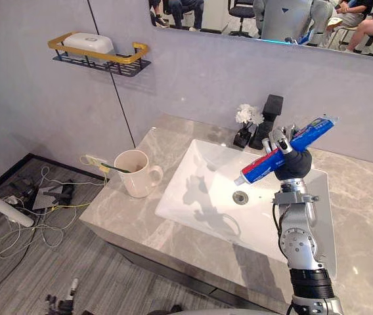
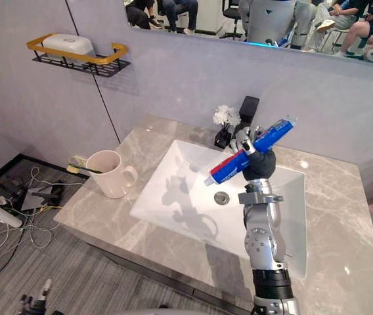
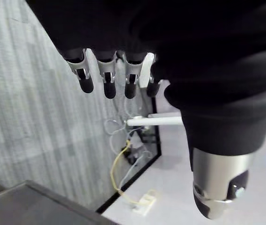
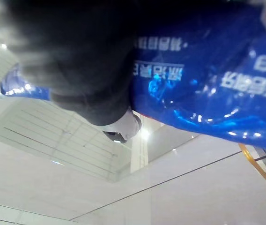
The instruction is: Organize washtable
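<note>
My right hand [image 1: 290, 159] is raised above the white sink [image 1: 193, 197] and is shut on a blue and red toothpaste tube [image 1: 285, 149]. The tube is tilted, white cap down to the left, tail up to the right; its blue body also shows against the palm as toothpaste tube [image 4: 208, 89]. A cream mug [image 1: 134, 172] stands on the marble counter [image 1: 127, 210] left of the sink, with a green toothbrush [image 1: 117, 168] lying across its mouth. My left hand [image 3: 123, 70] hangs beside the counter over the floor, fingers straight and holding nothing.
A black faucet [image 1: 268, 118] and a small vase of white flowers [image 1: 245, 121] stand behind the sink. A wall shelf with a gold rail [image 1: 101, 56] holds a white box. A mirror [image 1: 272, 20] hangs above. Cables and a power strip [image 1: 35, 197] lie on the floor at left.
</note>
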You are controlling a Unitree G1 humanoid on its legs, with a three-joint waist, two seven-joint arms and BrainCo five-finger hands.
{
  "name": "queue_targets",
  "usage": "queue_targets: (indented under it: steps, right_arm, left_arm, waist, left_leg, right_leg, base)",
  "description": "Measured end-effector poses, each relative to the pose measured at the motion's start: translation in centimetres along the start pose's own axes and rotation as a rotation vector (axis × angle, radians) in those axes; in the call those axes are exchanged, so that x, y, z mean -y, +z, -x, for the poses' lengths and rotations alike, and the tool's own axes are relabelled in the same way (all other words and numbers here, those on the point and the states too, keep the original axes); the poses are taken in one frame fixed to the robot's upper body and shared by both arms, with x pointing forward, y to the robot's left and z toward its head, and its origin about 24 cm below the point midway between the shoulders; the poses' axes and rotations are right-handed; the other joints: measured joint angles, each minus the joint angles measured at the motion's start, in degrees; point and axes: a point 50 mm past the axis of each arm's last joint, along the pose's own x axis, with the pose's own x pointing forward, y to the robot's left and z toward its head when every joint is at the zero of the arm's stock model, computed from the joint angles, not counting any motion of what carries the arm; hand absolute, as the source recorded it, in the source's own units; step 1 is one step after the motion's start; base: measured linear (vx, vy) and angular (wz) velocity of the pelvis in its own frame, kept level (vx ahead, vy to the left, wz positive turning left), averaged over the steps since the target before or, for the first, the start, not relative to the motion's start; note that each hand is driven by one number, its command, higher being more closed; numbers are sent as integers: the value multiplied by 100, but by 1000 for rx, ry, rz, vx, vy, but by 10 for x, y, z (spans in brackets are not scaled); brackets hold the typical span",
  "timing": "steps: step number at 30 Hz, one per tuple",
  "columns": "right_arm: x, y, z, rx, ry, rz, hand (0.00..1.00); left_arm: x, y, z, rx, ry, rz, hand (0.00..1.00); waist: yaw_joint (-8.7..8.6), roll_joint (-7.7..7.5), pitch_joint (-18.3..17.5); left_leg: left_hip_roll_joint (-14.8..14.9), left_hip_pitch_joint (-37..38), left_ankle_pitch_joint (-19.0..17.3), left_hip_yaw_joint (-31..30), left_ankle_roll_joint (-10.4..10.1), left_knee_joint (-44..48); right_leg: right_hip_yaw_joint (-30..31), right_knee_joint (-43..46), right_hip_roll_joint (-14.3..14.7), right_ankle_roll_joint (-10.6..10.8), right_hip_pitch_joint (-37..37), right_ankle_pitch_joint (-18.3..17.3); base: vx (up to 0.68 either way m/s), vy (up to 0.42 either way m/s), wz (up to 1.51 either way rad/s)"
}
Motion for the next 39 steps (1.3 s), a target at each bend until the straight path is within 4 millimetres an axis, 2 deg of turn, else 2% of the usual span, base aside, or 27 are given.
queue_targets:
  steps: [2, 8, 14, 17, 20, 23, 27, 29, 33, 36, 39]
  right_arm:
    - [-6, -3, -7, -8, 34, 0, 100]
    - [-22, -7, -20, 0, 100, 13, 100]
    - [-39, -8, -34, 5, 160, 59, 100]
    - [-57, -8, -48, 21, 233, 77, 100]
    - [-78, -4, -63, 57, 315, 109, 100]
    - [-94, -7, -77, 60, 375, 135, 100]
    - [-104, -16, -88, 29, 406, 179, 100]
    - [-111, -18, -91, 24, 433, 204, 100]
    - [-114, -27, -98, -8, 441, 247, 100]
    - [-116, -29, -101, -17, 447, 297, 100]
    - [-121, -33, -107, -29, 465, 352, 100]
  left_arm:
    - [9, -12, 2, -50, -51, -43, 0]
    - [36, -26, 5, -120, -198, -153, 0]
    - [49, -26, 6, -110, -285, -242, 0]
    - [53, -25, 5, -105, -320, -277, 0]
    - [61, -21, 4, -85, -356, -316, 0]
    - [64, -17, 2, -68, -390, -372, 0]
    - [65, -15, 1, -58, -414, -412, 0]
    - [64, -14, 0, -56, -414, -421, 0]
    - [59, -14, -2, -66, -422, -472, 0]
    - [58, -15, -3, -70, -420, -479, 0]
    - [59, -14, -3, -66, -428, -493, 0]
  waist:
    - [-3, -14, 11]
    - [-6, -101, 76]
    - [4, -97, 111]
    - [45, -99, 152]
    - [171, -104, 227]
    - [224, -112, 279]
    - [343, -134, 317]
    - [472, -136, 408]
    - [516, -141, 428]
    - [609, -146, 438]
    - [615, -158, 446]
  left_leg:
    - [0, -3, -4, -7, 1, 20]
    - [-5, -31, -4, -37, 3, 28]
    - [-12, -33, -1, -175, 3, 38]
    - [-23, -22, -1, -246, 3, 59]
    - [-56, -47, -1, -343, 3, 80]
    - [-83, -105, -2, -484, 2, 139]
    - [-92, -214, -3, -623, 0, 215]
    - [-87, -241, -3, -637, -1, 236]
    - [-94, -326, -1, -738, -1, 238]
    - [-91, -336, 0, -775, -3, 240]
    - [-101, -399, 3, -858, -7, 267]
  right_leg:
    - [-3, 35, -10, 1, 3, -2]
    - [-24, 83, -24, 22, 11, -81]
    - [-173, 162, -47, 52, 55, -149]
    - [-230, 159, -49, 59, 106, -155]
    - [-333, 160, -74, 72, 138, -164]
    - [-465, 160, -83, 82, 145, -171]
    - [-528, 161, -71, 81, 144, -171]
    - [-545, 160, -58, 73, 143, -177]
    - [-636, 174, -57, 70, 142, -213]
    - [-661, 204, -56, 67, 139, -232]
    - [-751, 236, -54, 80, 119, -269]
  base:
    - [-17, -2, 1]
    - [-33, -9, 1]
    - [6, -1, 13]
    - [26, 4, 11]
    - [25, 10, 17]
    - [18, 7, 24]
    - [6, 2, 21]
    - [-26, 0, 6]
    - [-37, -2, 13]
    - [4, 9, 7]
    - [13, 8, 14]
